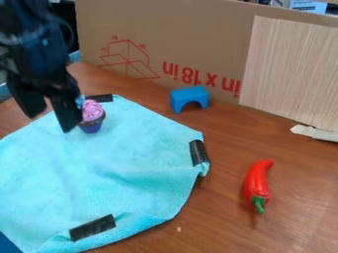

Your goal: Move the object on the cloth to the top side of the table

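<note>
The black gripper (50, 122) hangs at the upper left over the top part of the cloth, its two fingers apart and nothing visible between them. Just right of its right-hand finger is a toy cupcake (92, 117) with pink-purple topping and a dark blue base. It appears upright near the cloth's upper corner, its left edge close against or partly behind that finger; whether they touch I cannot tell. The light blue cloth (99, 173) covers the left of the brown table (228, 217), with black tape on its edges.
A blue arch block (190, 99) stands at the back, close to the cardboard wall (191, 39). On the right lies a red toy chili pepper (257, 183) with a green stem. A pale wood-grain panel (290, 74) leans at the back right, with a torn cardboard flap (316, 133) below.
</note>
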`<action>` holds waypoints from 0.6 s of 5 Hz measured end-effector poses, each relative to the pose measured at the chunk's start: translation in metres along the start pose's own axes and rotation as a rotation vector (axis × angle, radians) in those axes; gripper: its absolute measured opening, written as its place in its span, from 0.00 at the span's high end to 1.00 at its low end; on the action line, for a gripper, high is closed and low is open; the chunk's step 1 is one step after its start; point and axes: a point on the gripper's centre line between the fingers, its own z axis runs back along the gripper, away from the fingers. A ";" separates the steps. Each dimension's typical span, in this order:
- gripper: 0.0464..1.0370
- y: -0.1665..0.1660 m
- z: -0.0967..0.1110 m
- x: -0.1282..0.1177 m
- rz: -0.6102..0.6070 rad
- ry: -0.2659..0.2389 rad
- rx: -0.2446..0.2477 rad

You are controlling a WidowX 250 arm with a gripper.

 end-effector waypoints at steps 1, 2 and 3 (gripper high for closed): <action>0.03 0.022 -0.046 0.023 0.131 -0.029 0.037; 0.03 0.034 -0.062 0.038 0.197 -0.069 0.082; 0.03 0.040 -0.054 0.054 0.227 -0.083 0.089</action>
